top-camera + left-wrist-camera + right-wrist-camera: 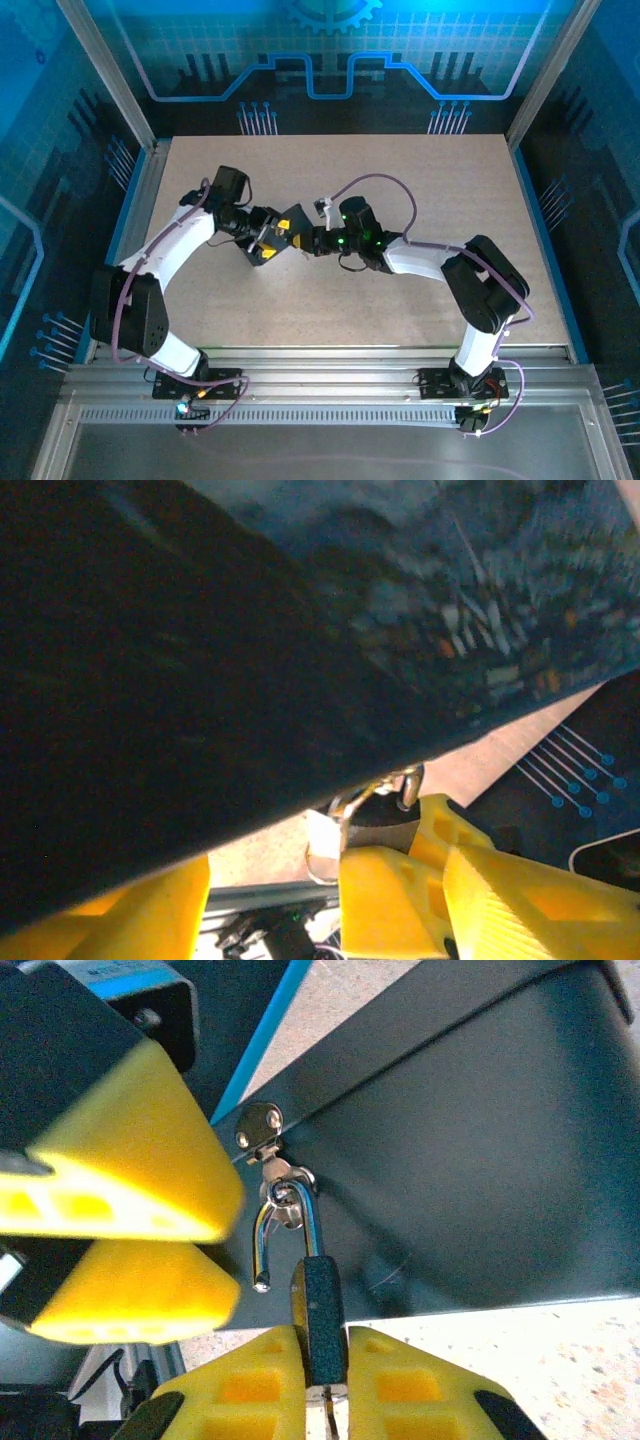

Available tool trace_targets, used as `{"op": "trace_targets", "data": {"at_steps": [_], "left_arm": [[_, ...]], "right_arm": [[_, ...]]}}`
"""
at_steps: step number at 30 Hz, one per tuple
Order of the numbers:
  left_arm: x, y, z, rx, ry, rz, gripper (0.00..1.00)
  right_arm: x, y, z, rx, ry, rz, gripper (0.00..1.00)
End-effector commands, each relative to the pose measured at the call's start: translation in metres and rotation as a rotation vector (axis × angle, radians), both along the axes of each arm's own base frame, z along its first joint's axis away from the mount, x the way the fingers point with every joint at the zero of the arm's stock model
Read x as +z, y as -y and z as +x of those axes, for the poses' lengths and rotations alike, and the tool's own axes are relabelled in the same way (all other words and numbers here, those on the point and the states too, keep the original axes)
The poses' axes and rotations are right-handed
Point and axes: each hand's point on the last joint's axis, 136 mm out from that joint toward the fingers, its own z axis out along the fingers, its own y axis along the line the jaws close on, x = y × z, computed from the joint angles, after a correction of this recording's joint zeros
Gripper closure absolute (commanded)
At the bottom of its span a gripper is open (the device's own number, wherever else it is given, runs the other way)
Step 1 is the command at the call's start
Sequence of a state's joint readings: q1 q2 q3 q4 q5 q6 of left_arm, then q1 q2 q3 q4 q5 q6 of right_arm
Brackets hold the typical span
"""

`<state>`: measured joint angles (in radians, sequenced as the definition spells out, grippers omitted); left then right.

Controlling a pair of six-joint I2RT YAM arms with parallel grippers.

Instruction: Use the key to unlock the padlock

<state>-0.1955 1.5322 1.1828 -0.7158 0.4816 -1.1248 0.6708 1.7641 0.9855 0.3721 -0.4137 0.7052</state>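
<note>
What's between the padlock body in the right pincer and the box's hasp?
The silver shackle of the padlock, sprung open, hooked through the hasp on the dark box. The right wrist view shows it.

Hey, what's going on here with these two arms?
The right fingers pinch the body of the padlock, which hangs by its shackle from the hasp of a dark box. The shackle stands open, one end free. The left fingers sit open close by, holding nothing.
</note>
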Motion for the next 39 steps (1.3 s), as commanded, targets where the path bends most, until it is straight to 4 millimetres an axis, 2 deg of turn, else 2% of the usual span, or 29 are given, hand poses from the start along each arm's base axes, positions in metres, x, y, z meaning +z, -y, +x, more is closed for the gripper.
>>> {"op": "trace_targets", "data": {"at_steps": [1,4,8,10,14,16,20,27,33,39], "left_arm": [[0.025,-0.024,0.004,0.025,0.08,0.047,0.34],[0.033,-0.041,0.006,0.02,0.123,0.097,0.34],[0.042,-0.053,0.008,-0.012,0.187,0.161,0.35],[0.044,-0.062,0.013,-0.048,0.232,0.238,0.35],[0.026,-0.087,0.018,-0.139,0.242,0.432,0.38],[0.019,-0.091,0.023,-0.171,0.254,0.468,0.38],[0.015,-0.077,0.036,-0.195,0.305,0.406,0.39],[0.017,-0.025,0.039,-0.355,0.424,0.309,0.4],[0.009,-0.005,0.033,-0.386,0.448,0.229,0.4],[-0.006,0.009,0.025,-0.427,0.428,0.207,0.4]], "right_arm": [[0.035,0.007,0.005,0.009,0.055,0.006,0.93],[0.036,0.014,0.002,0.028,0.058,-0.055,0.93],[0.035,0.023,0.0,0.055,0.116,-0.172,0.94],[0.033,0.03,0.001,0.067,0.145,-0.255,0.94],[0.031,0.039,0.001,0.085,0.215,-0.406,0.95],[0.032,0.044,0.001,0.092,0.235,-0.46,0.95],[0.032,0.052,0.004,0.087,0.264,-0.54,0.95],[0.034,0.058,0.013,0.088,0.342,-0.708,0.95],[0.023,0.066,0.022,0.073,0.372,-0.875,0.96],[0.006,0.076,0.029,0.057,0.413,-1.004,0.97]]}}
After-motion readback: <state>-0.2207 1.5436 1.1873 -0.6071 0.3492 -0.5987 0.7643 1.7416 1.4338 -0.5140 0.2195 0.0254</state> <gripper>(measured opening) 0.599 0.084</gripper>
